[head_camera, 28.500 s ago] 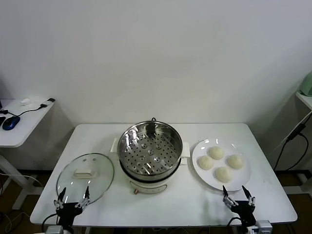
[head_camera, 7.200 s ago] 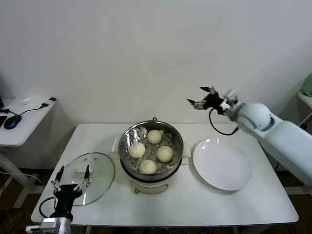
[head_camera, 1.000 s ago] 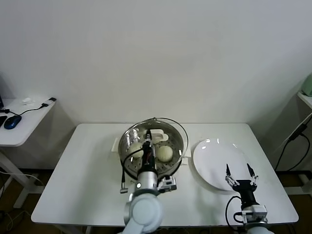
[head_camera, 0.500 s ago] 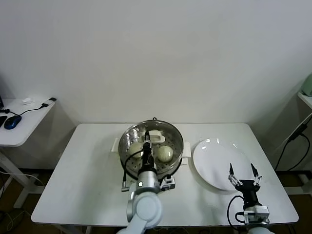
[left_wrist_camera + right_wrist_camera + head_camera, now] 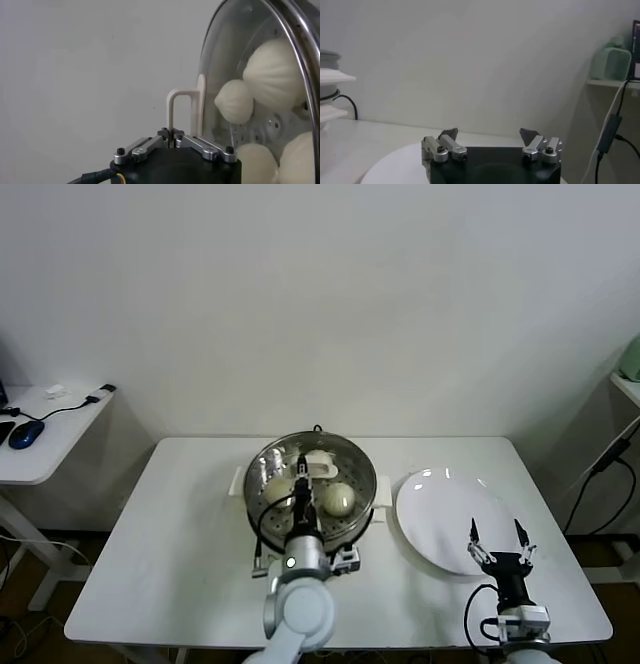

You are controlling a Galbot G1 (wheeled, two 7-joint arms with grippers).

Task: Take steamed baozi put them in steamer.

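The steamer (image 5: 368,483) stands mid-table with steamed baozi (image 5: 339,500) inside, seen through a round glass lid (image 5: 350,467) lying on its rim. In the left wrist view several baozi (image 5: 235,101) show behind the glass (image 5: 215,70). My left gripper (image 5: 300,471) (image 5: 171,134) is over the steamer, shut on the lid's white handle (image 5: 184,106). The right gripper (image 5: 496,530) (image 5: 490,134) hangs open with nothing in it, at the near edge of the white plate (image 5: 445,514).
The white plate (image 5: 395,165) lies bare to the right of the steamer. A side table (image 5: 45,434) with a computer mouse stands far left, off the work table. The steamer's cream base (image 5: 330,80) shows in the right wrist view.
The glass lid, tilted above the steamer a second ago, has come down flat on its rim in my left gripper. The right gripper rose slightly.
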